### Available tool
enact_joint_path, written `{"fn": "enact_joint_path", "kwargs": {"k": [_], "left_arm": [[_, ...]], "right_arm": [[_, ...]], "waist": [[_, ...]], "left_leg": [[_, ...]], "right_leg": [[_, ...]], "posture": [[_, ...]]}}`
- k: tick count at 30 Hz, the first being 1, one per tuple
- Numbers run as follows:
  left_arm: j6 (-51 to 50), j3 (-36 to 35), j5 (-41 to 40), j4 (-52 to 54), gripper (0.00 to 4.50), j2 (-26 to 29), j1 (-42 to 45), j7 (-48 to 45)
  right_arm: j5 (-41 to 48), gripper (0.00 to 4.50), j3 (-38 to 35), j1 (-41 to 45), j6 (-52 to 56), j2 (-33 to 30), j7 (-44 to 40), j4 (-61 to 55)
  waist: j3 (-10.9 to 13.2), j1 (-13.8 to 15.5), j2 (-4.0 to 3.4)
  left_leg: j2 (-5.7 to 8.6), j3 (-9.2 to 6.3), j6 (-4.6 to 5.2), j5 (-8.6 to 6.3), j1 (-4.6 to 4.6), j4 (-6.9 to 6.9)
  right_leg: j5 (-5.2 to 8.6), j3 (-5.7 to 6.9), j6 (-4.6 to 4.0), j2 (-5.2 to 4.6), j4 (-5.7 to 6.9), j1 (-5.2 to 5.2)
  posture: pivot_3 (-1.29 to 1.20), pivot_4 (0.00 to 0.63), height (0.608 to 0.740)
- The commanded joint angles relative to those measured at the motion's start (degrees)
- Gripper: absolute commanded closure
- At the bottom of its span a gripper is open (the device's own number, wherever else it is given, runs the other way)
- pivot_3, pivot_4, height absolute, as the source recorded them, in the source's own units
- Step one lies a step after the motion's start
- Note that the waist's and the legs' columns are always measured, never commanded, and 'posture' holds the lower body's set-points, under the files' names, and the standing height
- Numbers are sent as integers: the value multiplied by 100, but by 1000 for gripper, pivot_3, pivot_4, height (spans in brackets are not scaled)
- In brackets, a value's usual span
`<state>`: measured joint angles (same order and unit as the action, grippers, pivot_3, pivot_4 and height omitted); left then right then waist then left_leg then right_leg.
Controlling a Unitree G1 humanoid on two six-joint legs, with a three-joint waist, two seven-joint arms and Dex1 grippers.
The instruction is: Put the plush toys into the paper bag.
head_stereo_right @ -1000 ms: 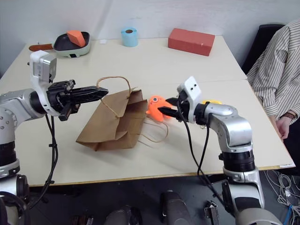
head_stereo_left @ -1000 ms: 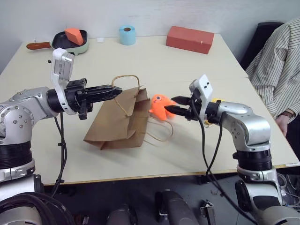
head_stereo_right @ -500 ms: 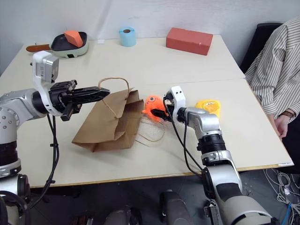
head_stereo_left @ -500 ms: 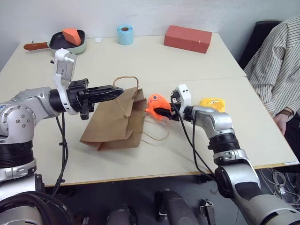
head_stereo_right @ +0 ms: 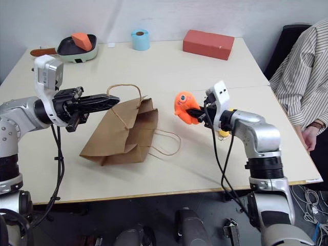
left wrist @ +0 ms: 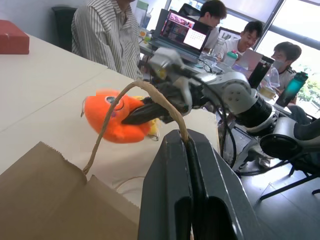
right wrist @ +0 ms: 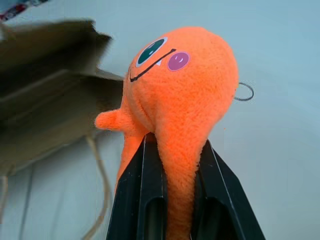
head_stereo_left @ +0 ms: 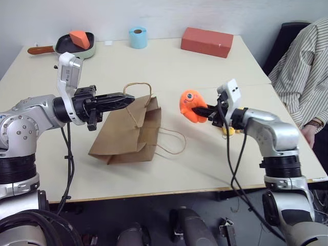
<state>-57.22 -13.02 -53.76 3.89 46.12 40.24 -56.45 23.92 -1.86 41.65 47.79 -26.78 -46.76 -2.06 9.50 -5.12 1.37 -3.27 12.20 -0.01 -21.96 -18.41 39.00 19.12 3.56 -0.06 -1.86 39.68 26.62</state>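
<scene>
Orange plush toy (head_stereo_left: 191, 106) hangs above the table (head_stereo_left: 205, 66), pinched in the right gripper (head_stereo_left: 204, 113), arm reaching level leftward; left gripper (head_stereo_left: 125, 98), fingers clamped together on a handle, lifts the paper bag (head_stereo_left: 128, 133); yellow toy (head_stereo_left: 228, 131) behind right wrist

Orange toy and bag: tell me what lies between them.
Bare table, with the bag's lower handle loop lying below the gap, seen in both eye views; orange toy.

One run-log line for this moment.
left gripper: shut on bag handle | right gripper: shut on orange plush, lifted | yellow plush: on table
</scene>
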Motion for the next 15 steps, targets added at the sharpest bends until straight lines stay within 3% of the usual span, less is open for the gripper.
{"fn": "enact_joint_path", "kwargs": {"k": [1, 9, 15], "left_arm": [[55, -74, -50, 41, 4500, 23, 180, -54], [70, 19, -38, -56, 4500, -83, 362, -95], [168, 234, 67, -44, 4500, -408, 437, -78]], "right_arm": [[23, 4401, 579, -43, 71, 219, 77, -579], [-660, 4401, 1907, 240, -430, 975, 298, -90], [-765, 4401, 2018, 1021, -713, 1783, 232, 1110]], "waist": [[0, -1, 0], [0, 31, 1], [0, 12, 0]], "left_leg": [[-3, -1, -4, 0, 2, 1], [-7, -4, -7, 1, -6, 3], [-8, -4, -7, 1, -3, 8]], "right_leg": [[0, -3, 0, 5, 1, 0], [0, -3, -2, 10, -8, 1], [0, -2, -3, 11, -1, 1]], "posture": [[0, 150, 740], [0, 150, 740], [0, 150, 740]]}}
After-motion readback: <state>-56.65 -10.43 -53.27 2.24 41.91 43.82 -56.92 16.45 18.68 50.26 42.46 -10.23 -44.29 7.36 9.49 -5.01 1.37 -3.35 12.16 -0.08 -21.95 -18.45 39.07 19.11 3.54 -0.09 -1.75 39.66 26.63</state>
